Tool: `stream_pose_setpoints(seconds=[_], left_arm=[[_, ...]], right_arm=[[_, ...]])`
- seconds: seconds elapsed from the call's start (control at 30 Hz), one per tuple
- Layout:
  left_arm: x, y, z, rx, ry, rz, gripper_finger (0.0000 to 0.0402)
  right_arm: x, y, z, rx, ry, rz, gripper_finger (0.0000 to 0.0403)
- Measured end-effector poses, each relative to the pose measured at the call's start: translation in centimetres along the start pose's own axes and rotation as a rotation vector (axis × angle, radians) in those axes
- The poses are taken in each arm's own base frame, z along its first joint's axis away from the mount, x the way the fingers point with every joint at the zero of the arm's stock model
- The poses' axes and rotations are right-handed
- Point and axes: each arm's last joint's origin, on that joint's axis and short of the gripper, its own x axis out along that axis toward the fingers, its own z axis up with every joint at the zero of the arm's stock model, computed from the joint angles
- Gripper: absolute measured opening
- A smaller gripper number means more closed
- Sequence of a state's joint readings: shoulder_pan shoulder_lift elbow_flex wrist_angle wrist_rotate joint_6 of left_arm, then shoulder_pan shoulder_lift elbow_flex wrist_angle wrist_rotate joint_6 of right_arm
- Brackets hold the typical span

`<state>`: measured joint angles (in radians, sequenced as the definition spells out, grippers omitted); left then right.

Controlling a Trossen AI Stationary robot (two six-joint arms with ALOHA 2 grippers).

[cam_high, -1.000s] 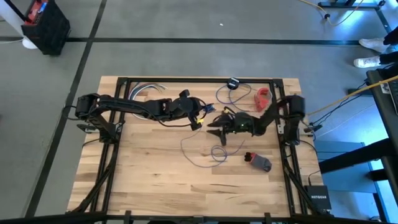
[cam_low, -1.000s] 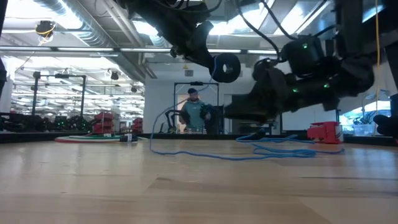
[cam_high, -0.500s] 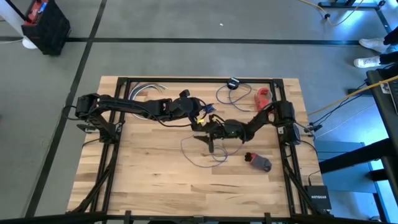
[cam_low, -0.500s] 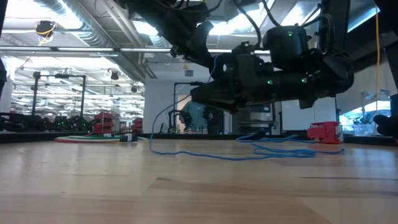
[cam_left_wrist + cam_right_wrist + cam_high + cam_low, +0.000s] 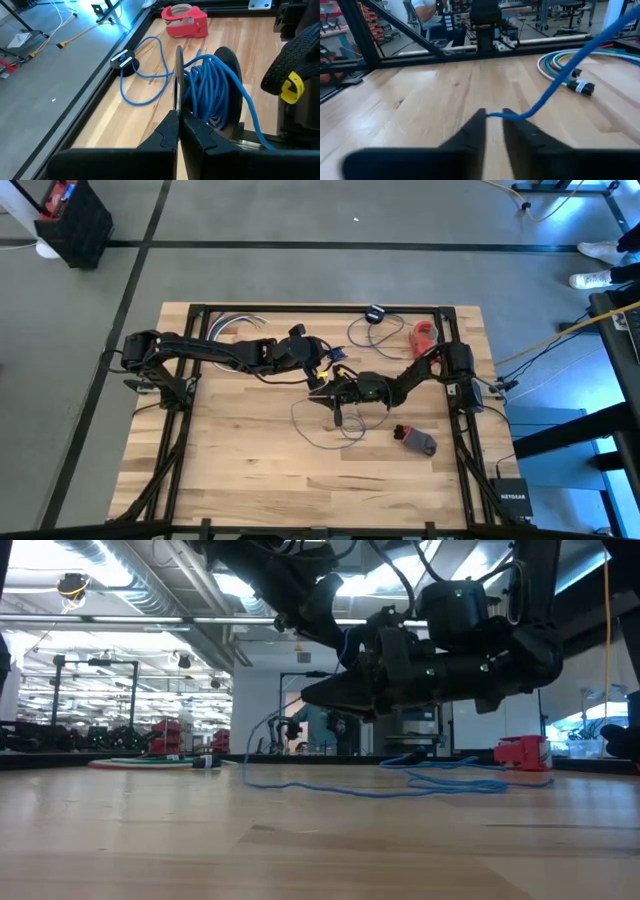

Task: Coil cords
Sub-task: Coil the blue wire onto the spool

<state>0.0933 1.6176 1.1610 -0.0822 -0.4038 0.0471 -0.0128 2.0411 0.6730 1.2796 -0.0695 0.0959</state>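
Since a second earlier, the right end effector (image 5: 335,402) had travelled leftward from the right of centre to the middle of the wooden surface (image 5: 230,470), and its fingers (image 5: 470,131) had drawn in from a wide spread to a narrow gap. On the left, a bundle of coloured cables (image 5: 232,326) lay near the back edge. Just right of it, the left end effector (image 5: 322,372) reached to mid-surface, its fingers (image 5: 170,131) pressed together on the rim of a black spool (image 5: 220,90) wound with blue cord (image 5: 202,82). At the centre, the right end effector was closing on the cord, which curved up from between its fingertips, with loose loops lying on the surface below. Farther right, more cord looped to a small black disc (image 5: 375,313) at the back edge, beside a red tape dispenser (image 5: 424,335). A red-and-grey object (image 5: 417,440) lay toward the front right.
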Motion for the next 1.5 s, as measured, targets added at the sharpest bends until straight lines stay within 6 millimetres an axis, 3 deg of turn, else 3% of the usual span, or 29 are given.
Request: stream_pose_setpoints(seconds=[0.07,0.13,0.43,0.7,0.93,1.1,1.3,1.5], left_arm=[[0.0,0.0,0.0,0.002,-0.002,0.000,0.0000],[0.0,0.0,0.0,0.003,-0.002,0.000,0.0000],[-0.1,-0.1,0.0,0.009,0.003,-0.004,0.0000],[-2.3,-0.8,0.8,0.038,-0.025,-0.041,0.0000],[-2.8,-1.4,0.9,0.052,-0.041,-0.057,0.0000],[-2.7,-1.4,1.7,0.027,-0.115,-0.053,0.0000],[-2.7,-1.2,2.2,0.004,-0.158,-0.047,0.0000],[-3.4,-2.7,1.7,0.086,-0.130,-0.088,0.0000]], right_arm=[[0.0,0.0,0.1,-0.002,-0.014,0.001,0.0021],[0.0,0.0,0.2,-0.002,-0.024,0.000,0.0010],[-0.2,-0.3,-0.6,-0.023,0.049,-0.083,0.0008],[-3.2,-1.0,-2.9,-0.032,0.146,-0.318,0.0003],[-4.4,-1.0,-3.3,-0.010,0.138,-0.340,0.0002],[-4.0,-0.7,-2.6,0.002,0.077,-0.273,0.0001],[-1.8,-0.3,-1.3,0.016,0.037,-0.171,0.0001],[-2.3,-1.3,-2.6,-0.020,0.173,-0.327,0.0001]])
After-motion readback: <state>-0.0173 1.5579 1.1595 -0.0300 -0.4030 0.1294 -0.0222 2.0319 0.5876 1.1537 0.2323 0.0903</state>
